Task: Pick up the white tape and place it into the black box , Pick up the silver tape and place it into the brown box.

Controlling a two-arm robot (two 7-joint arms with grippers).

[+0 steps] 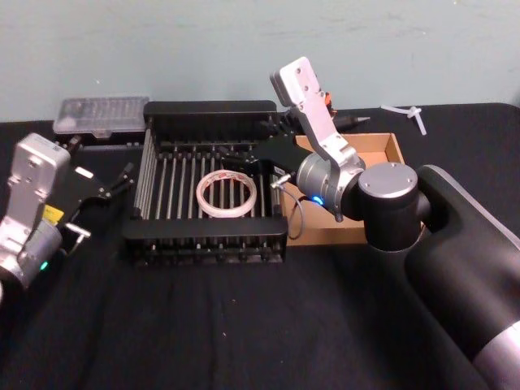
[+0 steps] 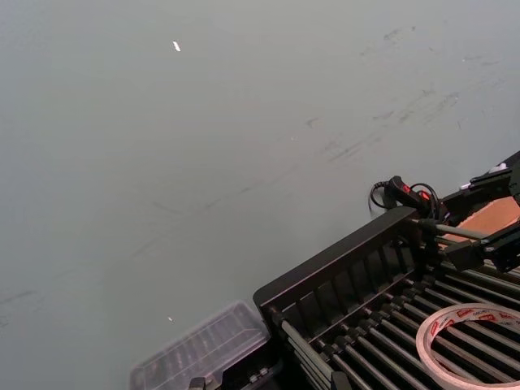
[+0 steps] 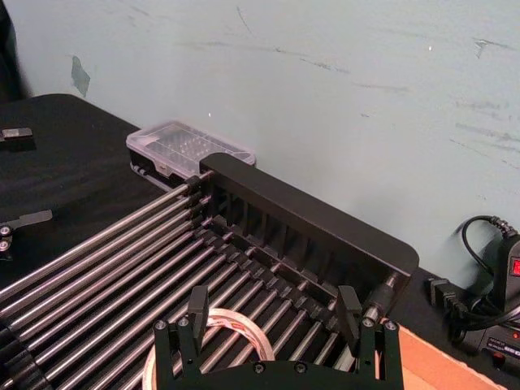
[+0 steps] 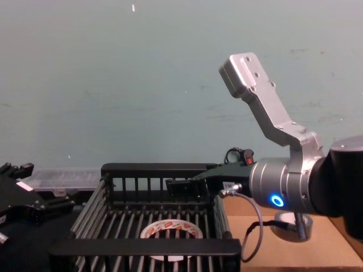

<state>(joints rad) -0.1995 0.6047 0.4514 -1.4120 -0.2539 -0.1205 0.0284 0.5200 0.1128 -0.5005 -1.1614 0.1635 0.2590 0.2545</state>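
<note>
Inside the black plastic crate with slatted bars (image 1: 207, 244), the wide thin white ring of tape with red print on its core (image 1: 227, 194) lies flat on the bottom bars, near the middle of the crate and toward its right half. The crate stands on the black-covered bench (image 1: 203, 325), with the shallow brown cardboard tray (image 1: 382, 148) touching or just beside its right wall.

The right claw (image 3: 275, 318) reaches over the crate's right rim and hangs above the slats just beside the white ring, its two dark fingers (image 3: 197, 306) spread apart and holding nothing; the ring's edge shows below and between them in the right wrist view. In the chest view the same claw (image 4: 180, 188) sits level with the crate's upper rim, above the ring.

The left claw (image 1: 114, 185) rests at the left of the bench, beside the crate's left wall; it is open.

A clear plastic case (image 1: 101, 115) lies behind the crate's left rear corner, against the pale green wall (image 4: 113, 85).
</note>
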